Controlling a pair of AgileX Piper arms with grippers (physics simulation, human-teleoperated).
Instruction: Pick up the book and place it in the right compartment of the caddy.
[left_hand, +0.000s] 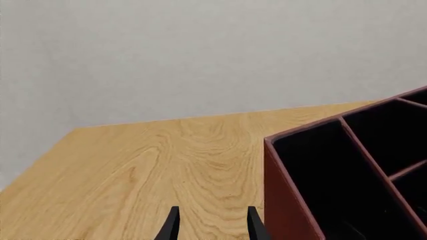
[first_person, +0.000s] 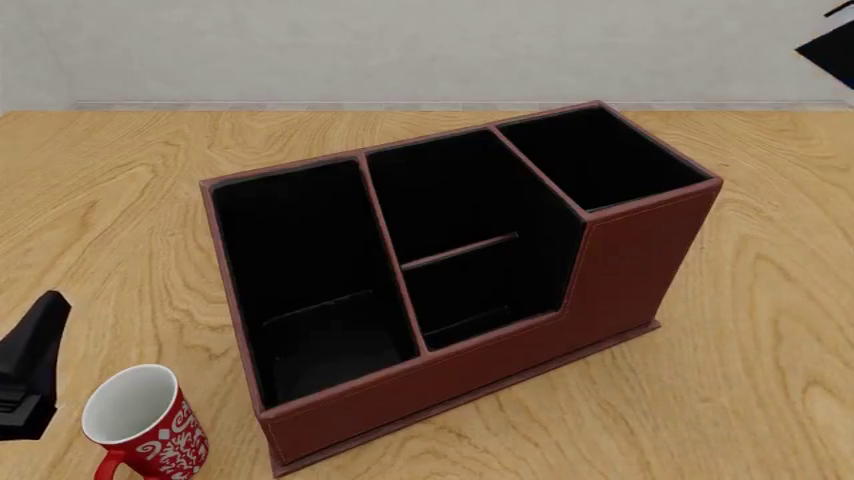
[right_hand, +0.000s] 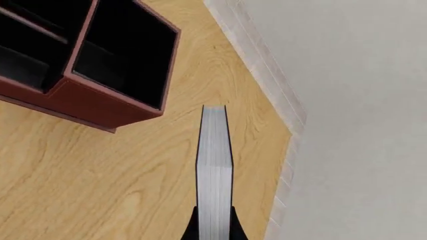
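Risk: the book hangs long past the right gripper, so it could swing or catch the tall wall of the right compartment of the caddy.
Right jaws: clamped on the book's page edges, raised above the desk, off to the caddy's side.
Left jaws: left gripper slightly apart, empty, near the mug.

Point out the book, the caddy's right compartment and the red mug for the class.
book (right_hand: 215, 155): right wrist view, on its white page edges.
right compartment (first_person: 601, 155): front view, on its black interior.
red mug (first_person: 167, 440): front view, on its patterned red side.
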